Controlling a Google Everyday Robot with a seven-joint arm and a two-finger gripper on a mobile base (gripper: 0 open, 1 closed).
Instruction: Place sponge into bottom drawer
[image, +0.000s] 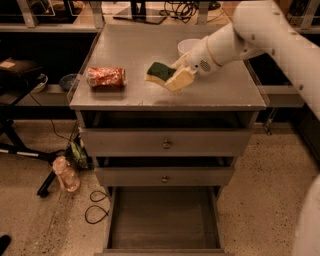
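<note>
The sponge (159, 71), yellow with a dark green face up, hangs a little above the grey cabinet top (230, 92); its shadow falls on the top below it. My gripper (179, 78) comes in from the right and is shut on the sponge's right end. The bottom drawer (162, 217) is pulled out at the foot of the cabinet, and its flat grey floor is bare. It lies well below and slightly in front of the sponge.
An orange-red drink can (106, 77) lies on the left of the cabinet top. A white bowl (188, 46) stands behind my arm. Two upper drawers with brass knobs (166, 144) are closed. A plastic bottle (66, 174) and cables (97, 210) lie on the floor at left.
</note>
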